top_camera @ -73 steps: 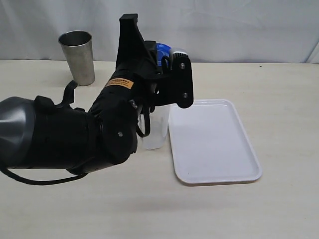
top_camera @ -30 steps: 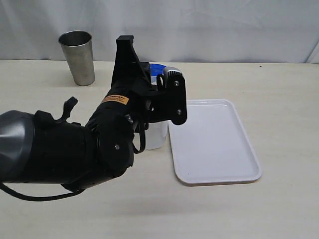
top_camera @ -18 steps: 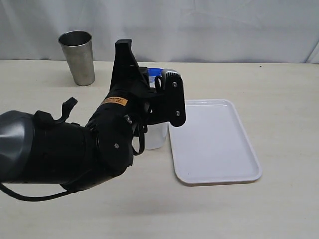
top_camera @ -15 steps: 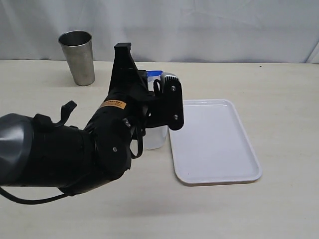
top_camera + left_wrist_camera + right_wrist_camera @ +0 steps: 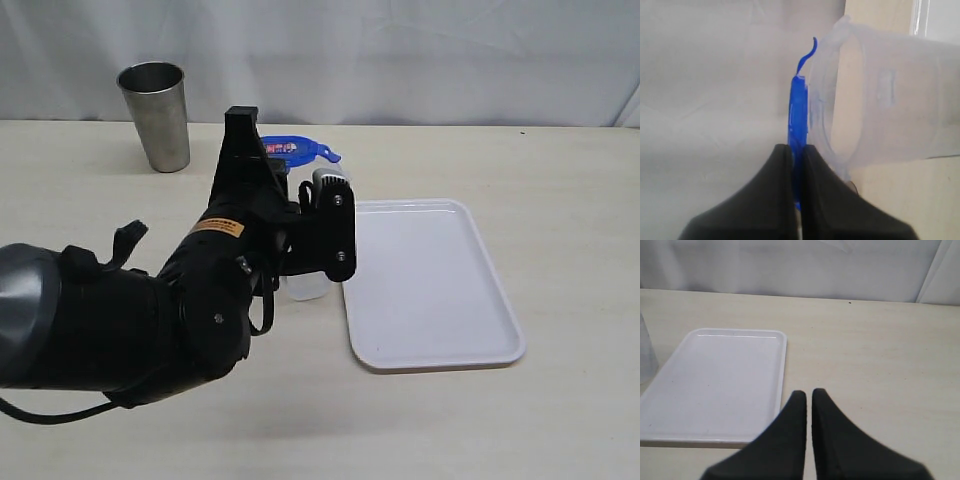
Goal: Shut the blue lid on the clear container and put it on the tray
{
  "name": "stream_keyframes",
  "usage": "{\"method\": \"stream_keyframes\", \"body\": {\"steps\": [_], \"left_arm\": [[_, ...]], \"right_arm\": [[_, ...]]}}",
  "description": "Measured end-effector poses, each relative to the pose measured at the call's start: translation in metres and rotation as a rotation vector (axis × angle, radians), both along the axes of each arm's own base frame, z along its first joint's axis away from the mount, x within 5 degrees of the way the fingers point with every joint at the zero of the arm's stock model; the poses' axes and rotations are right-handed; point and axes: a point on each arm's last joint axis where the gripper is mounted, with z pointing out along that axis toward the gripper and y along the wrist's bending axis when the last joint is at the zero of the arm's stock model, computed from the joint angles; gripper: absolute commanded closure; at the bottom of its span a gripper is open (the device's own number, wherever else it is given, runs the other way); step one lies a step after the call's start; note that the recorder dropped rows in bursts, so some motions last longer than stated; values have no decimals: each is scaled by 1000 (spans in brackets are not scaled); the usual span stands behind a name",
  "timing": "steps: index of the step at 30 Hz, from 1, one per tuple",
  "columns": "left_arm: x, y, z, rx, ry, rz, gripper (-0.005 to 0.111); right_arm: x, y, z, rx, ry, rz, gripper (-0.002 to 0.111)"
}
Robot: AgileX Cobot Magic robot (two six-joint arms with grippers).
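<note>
The blue lid point(image 5: 292, 150) lies roughly flat over the mouth of the clear container point(image 5: 306, 285), which stands on the table just left of the white tray point(image 5: 430, 285). My left arm point(image 5: 200, 290) hides most of the container. In the left wrist view the lid point(image 5: 798, 107) shows edge-on against the container's rim point(image 5: 832, 100), and my left gripper point(image 5: 796, 148) is shut on the lid. I cannot tell whether the lid is seated. My right gripper point(image 5: 808, 392) is shut on nothing, hovering over bare table beside the tray point(image 5: 715, 385).
A steel cup point(image 5: 157, 115) stands at the back left of the table. A white curtain backs the table. The tray has nothing on it. A sliver of the container point(image 5: 645, 357) shows at the edge of the right wrist view.
My left arm has come down and shifted slightly left. The blue lid, earlier tilted and mostly hidden behind the gripper, now lies flatter over the container's mouth.
</note>
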Motion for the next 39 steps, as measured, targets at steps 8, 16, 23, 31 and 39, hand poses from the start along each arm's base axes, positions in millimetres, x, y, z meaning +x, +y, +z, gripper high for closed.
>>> {"method": "stream_keyframes", "body": {"steps": [8, 16, 23, 31, 39], "left_arm": [[-1, -1, -1, 1, 14, -13, 107], [-2, -2, 0, 2, -3, -11, 107], [-11, -10, 2, 3, -20, -40, 107], [-11, -10, 2, 2, -27, -36, 107], [-17, -13, 4, 0, -51, -41, 107]], "right_arm": [[0, 0, 0, 0, 0, 0, 104], [0, 0, 0, 0, 0, 0, 104], [0, 0, 0, 0, 0, 0, 104], [0, 0, 0, 0, 0, 0, 104], [0, 0, 0, 0, 0, 0, 104]]}}
